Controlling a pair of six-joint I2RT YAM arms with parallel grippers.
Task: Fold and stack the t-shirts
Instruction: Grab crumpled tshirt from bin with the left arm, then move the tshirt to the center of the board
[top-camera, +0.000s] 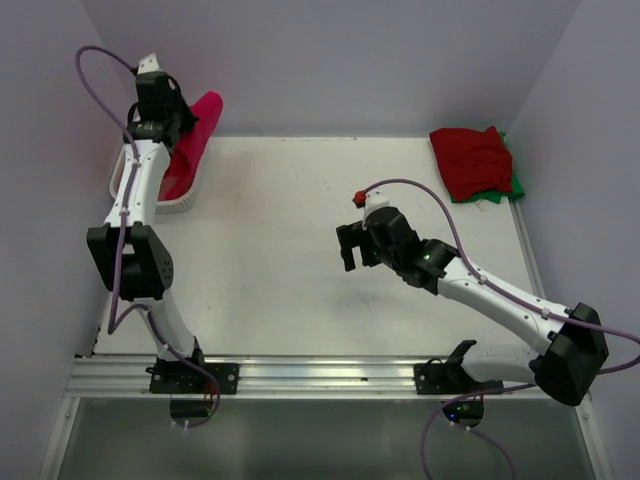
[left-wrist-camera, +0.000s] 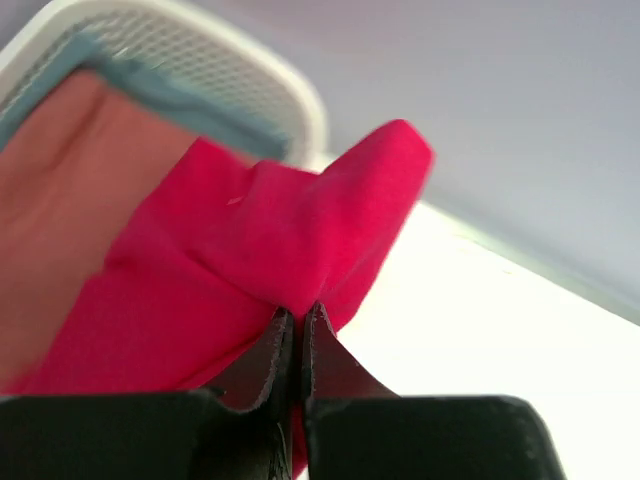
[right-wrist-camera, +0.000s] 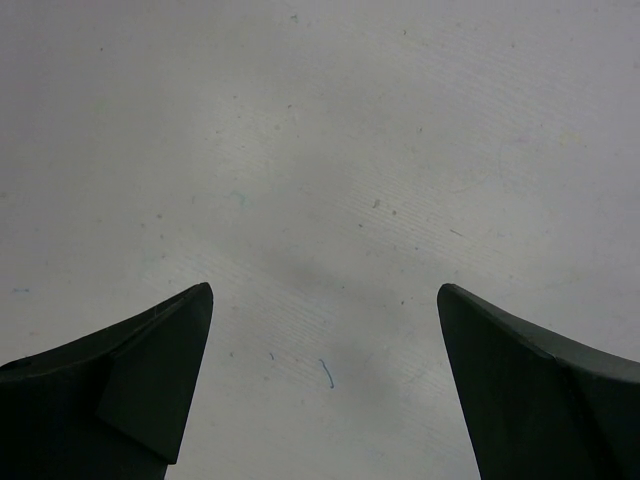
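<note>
From above, the left arm reaches to the upper left of the frame, where the left hand (top-camera: 178, 122) has a pinch of the crimson t-shirt (top-camera: 196, 132). The cloth is lifted above the white basket (top-camera: 176, 206), which sits at the far left edge of the desk (top-camera: 270, 260). In the upper right corner of the desk lies a folded darker red t-shirt (top-camera: 470, 160) on top of a green t-shirt (top-camera: 516, 186), of which only an edge peeks out. The right hand (top-camera: 349, 246) hangs over the bare middle of the desk, well apart from both piles, its fingers spread.

The left wrist camera shows the left hand (left-wrist-camera: 298, 322) with its two dark fingers pressed together, a fold of the crimson t-shirt (left-wrist-camera: 270, 235) clamped between them. The shirt drapes up and to the left from the pinch. Behind it, at the left of the frame, a dusty-red t-shirt (left-wrist-camera: 60, 200) lies inside the basket (left-wrist-camera: 255, 75), with an edge of a blue t-shirt (left-wrist-camera: 150, 88) along its upper side. The pale desk (left-wrist-camera: 490, 330) fills the lower right.

The right wrist camera shows the right hand (right-wrist-camera: 325, 292) wide open and holding nothing. One dark fingertip sits at the lower left and the other at the lower right, with only the speckled white desk (right-wrist-camera: 340, 140) between and beyond them.
</note>
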